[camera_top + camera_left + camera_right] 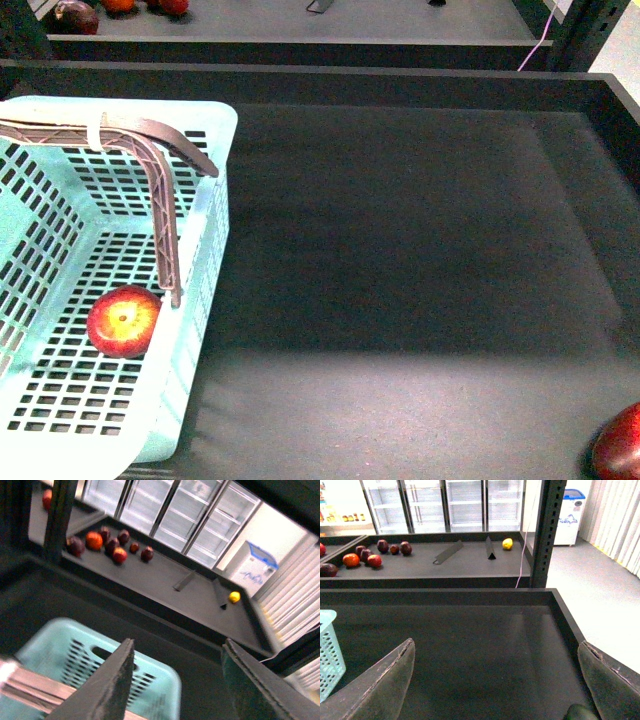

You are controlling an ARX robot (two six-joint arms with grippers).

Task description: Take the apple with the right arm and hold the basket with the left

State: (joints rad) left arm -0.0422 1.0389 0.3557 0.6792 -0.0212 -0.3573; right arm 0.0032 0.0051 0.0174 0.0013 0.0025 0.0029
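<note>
1. At the far left of the front view stands the basket (205, 250), mint green and slotted, on the dark tray (420, 240).
2. The basket's brown handle lies over the basket. One part of it hangs down inside the right-hand wall and another angles out over that wall's rim. In the left wrist view the two fingers (107, 687) are plainly separated, with the basket below them.
3. The apple (124, 320), red with a yellow blush, lies on the basket floor just beside the lower end of the handle (close enough that contact cannot be ruled out).
4. Across a wide stretch of tray to the right, a darker red apple (620, 445) sits at the lower right corner, cut off by the edge.
5. The right gripper (495, 690) shows only in its own wrist view, jaws wide apart and holding nothing.
6. My reading: the apple looks delivered, so the pick seems done but the basket is not yet held. Next, the left fingers would need to close squarely on the wall without nudging the apple.
</note>
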